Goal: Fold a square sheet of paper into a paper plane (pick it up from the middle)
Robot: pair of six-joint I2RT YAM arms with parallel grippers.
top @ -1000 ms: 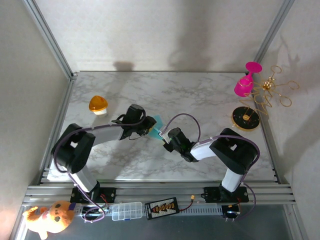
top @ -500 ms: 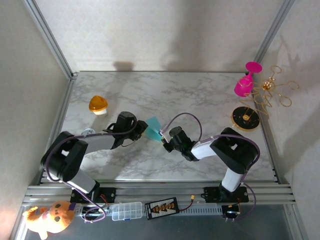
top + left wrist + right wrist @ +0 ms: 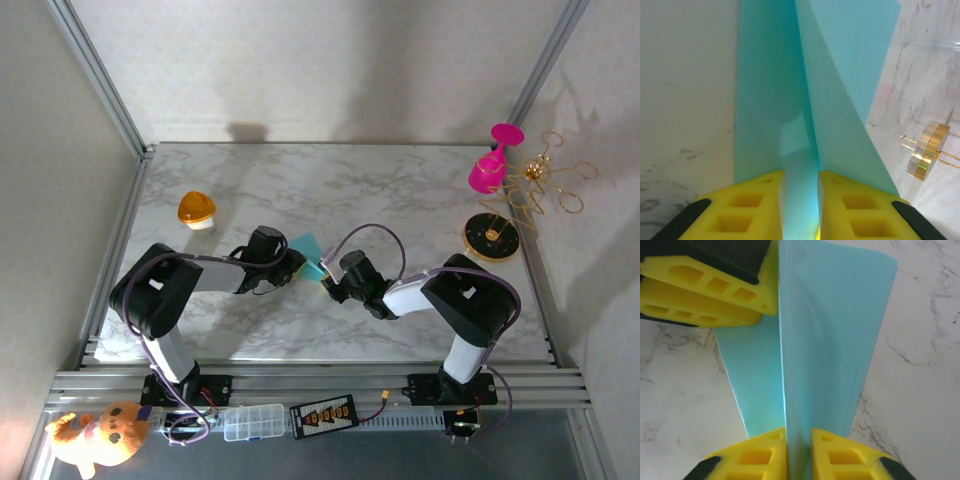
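Coming down a little, the left gripper (image 3: 288, 262) now meets the right gripper (image 3: 332, 284) nose to nose at mid-table, with the teal paper plane (image 3: 306, 246) standing on edge between them. Both pairs of jaws stand narrow around its centre crease, but I cannot tell whether either truly bites. If both holds are loose, the thin sheet may slip or skew — spoiling the fold.
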